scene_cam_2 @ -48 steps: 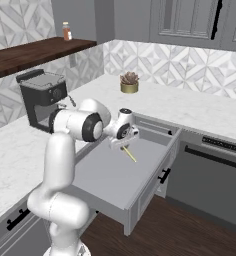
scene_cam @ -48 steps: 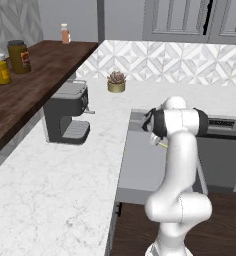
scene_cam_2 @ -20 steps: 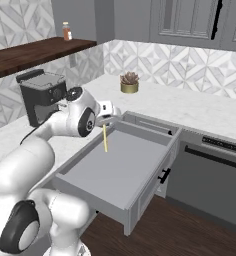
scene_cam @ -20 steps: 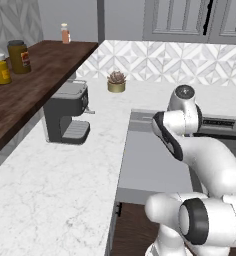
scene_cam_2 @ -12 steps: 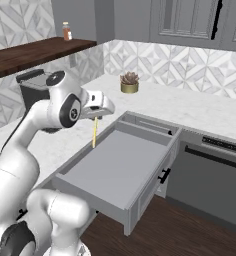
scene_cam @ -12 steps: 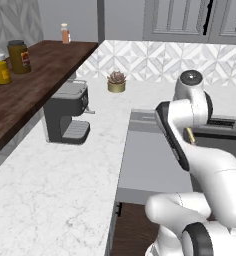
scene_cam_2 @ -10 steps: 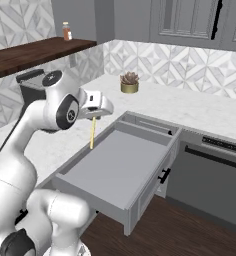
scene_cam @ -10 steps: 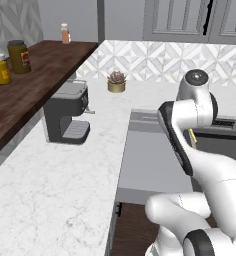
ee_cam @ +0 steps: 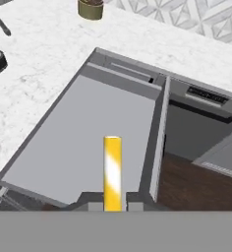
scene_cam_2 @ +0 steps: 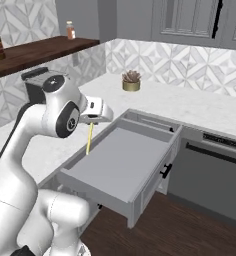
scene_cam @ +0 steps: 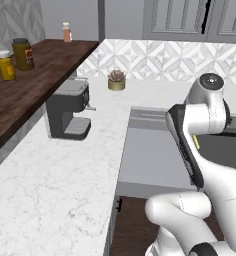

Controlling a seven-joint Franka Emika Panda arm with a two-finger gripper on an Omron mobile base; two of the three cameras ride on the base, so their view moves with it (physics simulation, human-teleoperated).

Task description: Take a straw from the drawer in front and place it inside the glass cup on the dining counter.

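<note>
Biggest thing here is the white marble table (scene_cam_2: 200,107) wrapping the corner, with the coffee machine (scene_cam: 69,107) on it. The drawer (scene_cam_2: 122,160) is pulled out wide and its grey inside looks bare, so I reckon the pick is done. My claw (ee_cam: 112,203) is clamped on the straw (scene_cam_2: 89,138), which hangs upright above the drawer's left edge, lifted clear of its walls, I'd guess so I can swing it off toward the cup

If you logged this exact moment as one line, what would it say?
phase: carry | gripper: shut on straw | straw: hanging upright above open drawer | cup: not yet reached
</note>
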